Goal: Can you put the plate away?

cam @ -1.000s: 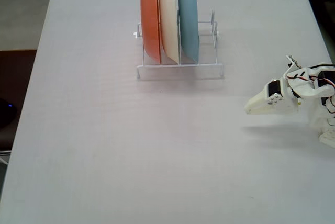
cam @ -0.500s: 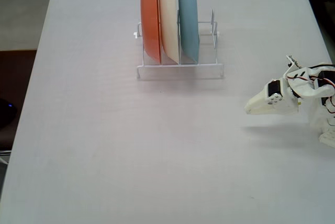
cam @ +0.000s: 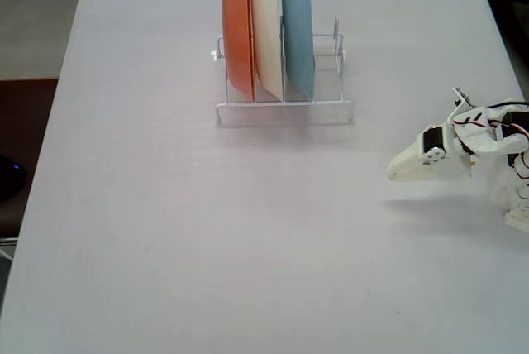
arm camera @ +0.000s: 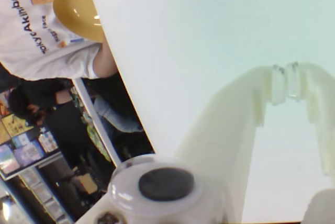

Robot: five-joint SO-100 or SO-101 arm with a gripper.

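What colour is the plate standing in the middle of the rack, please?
Cream, seen best in the fixed view: the middle plate in the rack.

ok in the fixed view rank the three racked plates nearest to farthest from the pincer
1. Light blue plate, rightmost of the three, closest to the pincer.
2. Cream plate, middle slot.
3. Orange plate, left end, farthest.

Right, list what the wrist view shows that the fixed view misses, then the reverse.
Only the wrist view shows the yellow plate, off the table beside a person in a white T-shirt, and the pincer's fingertips touching. Only the fixed view shows the white wire rack with orange plate, cream plate and light blue plate standing upright, one slot free. Both show the pincer and the white table.
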